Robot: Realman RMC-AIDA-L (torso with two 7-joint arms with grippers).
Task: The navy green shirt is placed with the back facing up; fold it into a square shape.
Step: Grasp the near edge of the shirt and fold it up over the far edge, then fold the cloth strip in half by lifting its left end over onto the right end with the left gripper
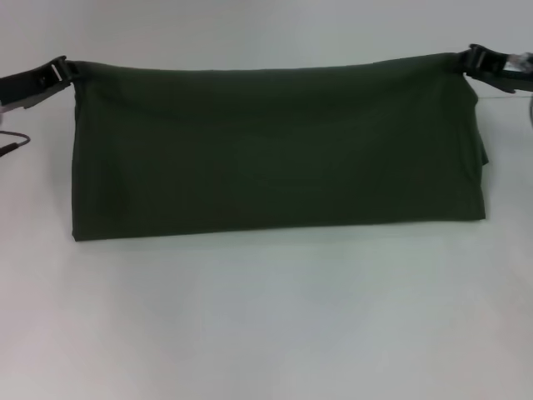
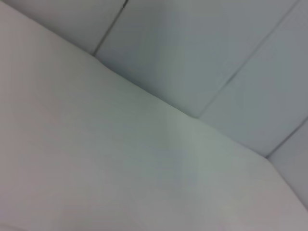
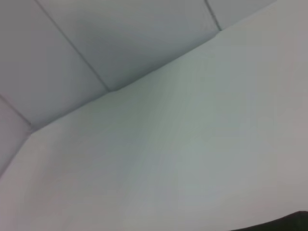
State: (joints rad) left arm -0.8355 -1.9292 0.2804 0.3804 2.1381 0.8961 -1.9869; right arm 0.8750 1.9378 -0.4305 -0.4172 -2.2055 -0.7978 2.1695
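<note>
1. The shirt (image 1: pixel 279 150) lies centred on the white table (image 1: pixel 266 325), already folded into a wide band; its long axis runs from 9 o'clock to 3 o'clock.
2. The left gripper (image 1: pixel 60 72) pinches the far corner at 10 o'clock.
3. The right gripper (image 1: pixel 473 59) pinches the far corner at 2 o'clock.
4. Each arm is equally near its own corner.
5. A thin cable (image 1: pixel 12 142) lies at 9 o'clock; nothing obstructs the fold path.

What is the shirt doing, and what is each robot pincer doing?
navy green shirt: folded into a wide band, far edge held at both corners, near edge on the table.
left pincer: shut on the shirt's far left corner.
right pincer: shut on the far right corner.
</note>
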